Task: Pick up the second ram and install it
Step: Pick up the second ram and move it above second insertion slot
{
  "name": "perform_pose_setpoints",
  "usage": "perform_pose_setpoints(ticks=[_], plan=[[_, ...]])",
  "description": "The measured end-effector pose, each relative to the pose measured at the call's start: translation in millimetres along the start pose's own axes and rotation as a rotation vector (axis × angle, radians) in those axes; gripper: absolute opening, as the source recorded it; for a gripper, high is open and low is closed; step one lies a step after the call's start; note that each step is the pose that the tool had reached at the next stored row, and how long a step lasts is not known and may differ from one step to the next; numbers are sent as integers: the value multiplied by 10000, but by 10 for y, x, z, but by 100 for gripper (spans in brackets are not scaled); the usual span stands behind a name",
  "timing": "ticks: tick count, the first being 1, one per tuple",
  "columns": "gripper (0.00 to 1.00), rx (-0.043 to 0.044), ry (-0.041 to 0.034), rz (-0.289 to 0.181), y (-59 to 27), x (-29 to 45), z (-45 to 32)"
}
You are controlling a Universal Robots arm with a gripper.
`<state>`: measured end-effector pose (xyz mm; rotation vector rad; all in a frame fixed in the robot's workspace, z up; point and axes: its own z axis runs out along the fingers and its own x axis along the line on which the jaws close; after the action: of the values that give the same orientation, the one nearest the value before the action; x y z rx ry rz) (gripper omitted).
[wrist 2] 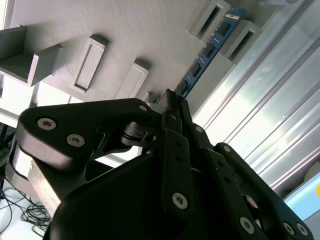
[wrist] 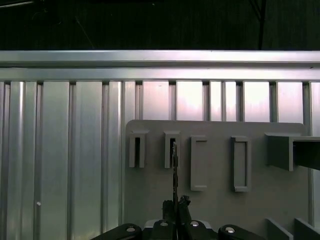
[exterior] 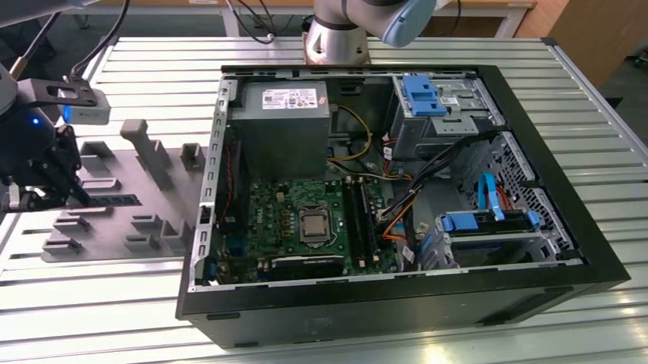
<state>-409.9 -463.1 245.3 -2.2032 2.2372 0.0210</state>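
Observation:
The second ram point(wrist 2: 210, 46) is a narrow blue stick with black chips. It is held on edge above the slotted blocks of a grey holder plate point(wrist 2: 125, 30). In the first wrist view the second ram point(wrist: 175, 167) appears edge-on as a thin line running from over a slot down to my gripper point(wrist: 175, 204). My gripper point(wrist 2: 175, 99) has its black fingers closed on the stick's near end. In the exterior view my gripper point(exterior: 59, 197) hangs at the far left over the holder plate point(exterior: 152, 220), with the second ram point(exterior: 111, 199) held in its fingers.
An open black computer case point(exterior: 405, 303) lies at the exterior view's right of the holder plate. Inside it are a green motherboard point(exterior: 288, 201), black memory slots point(exterior: 360, 216), a grey power supply point(exterior: 278, 121) and blue drive brackets point(exterior: 420, 95). The table is ribbed metal point(exterior: 121, 303).

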Motion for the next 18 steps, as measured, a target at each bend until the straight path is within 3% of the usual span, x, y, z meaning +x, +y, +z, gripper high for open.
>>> perform_pose_setpoints(ticks=[18], plan=[[14,0,0,0,1,-1,-78]])
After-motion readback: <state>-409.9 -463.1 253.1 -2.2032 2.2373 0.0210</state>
